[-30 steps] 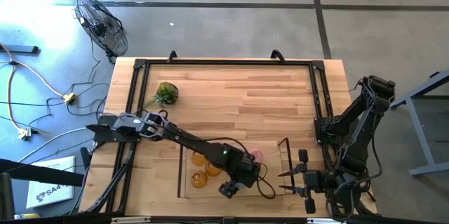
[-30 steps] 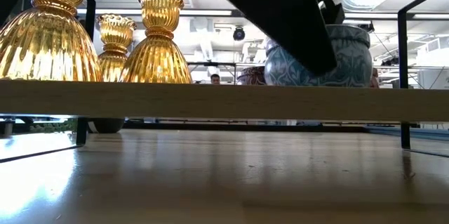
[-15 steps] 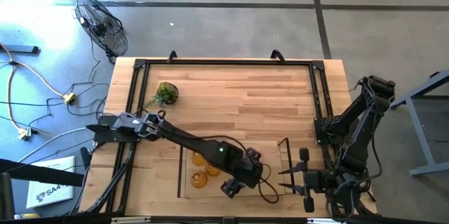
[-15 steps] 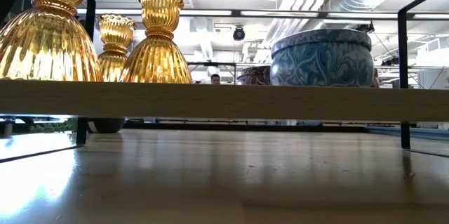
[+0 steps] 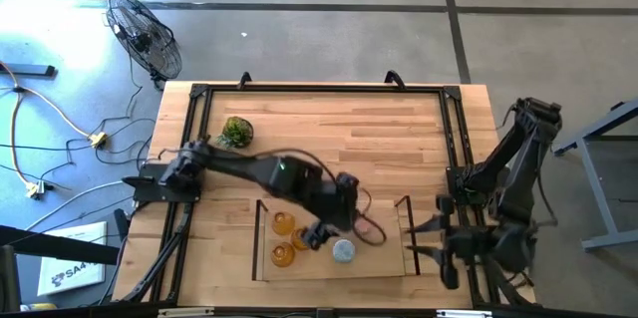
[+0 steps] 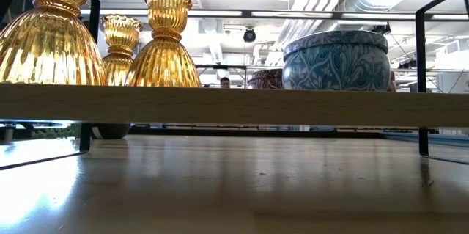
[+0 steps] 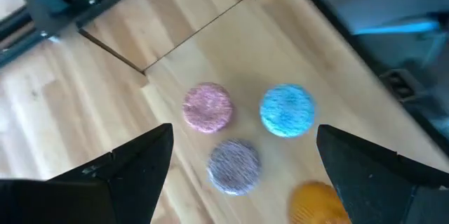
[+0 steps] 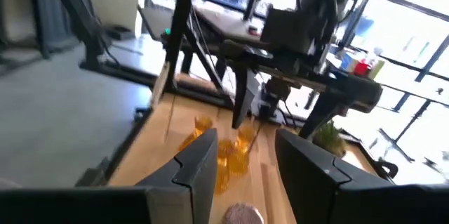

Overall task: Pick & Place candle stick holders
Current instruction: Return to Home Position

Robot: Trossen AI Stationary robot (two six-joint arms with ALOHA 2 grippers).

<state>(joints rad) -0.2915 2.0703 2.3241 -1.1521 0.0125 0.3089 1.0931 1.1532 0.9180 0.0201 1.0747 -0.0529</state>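
A raised wooden shelf with black end frames sits near the table's front edge. On it stand three amber holders (image 5: 284, 224), a pale blue one (image 5: 343, 250), a pink one (image 7: 208, 107) and a purple one (image 7: 234, 162). The low view shows the amber ones (image 6: 165, 39) and the pale blue one (image 6: 337, 61) upright on top of the shelf. My left gripper (image 5: 320, 237) hangs open and empty above the holders; its fingers (image 7: 133, 175) frame them in the left wrist view. My right gripper (image 5: 420, 239) waits open at the shelf's right end.
A green plant ball (image 5: 236, 132) lies at the table's far left. A black frame (image 5: 319, 89) runs along the table's edges. A cable (image 5: 371, 230) trails from the left arm over the shelf. The table's far half is bare wood (image 5: 379, 139).
My left gripper has risen off the pale blue holder and drawn back toward the table's far left. The holder now stands uncovered on the shelf. My right gripper has shifted a little toward the far edge.
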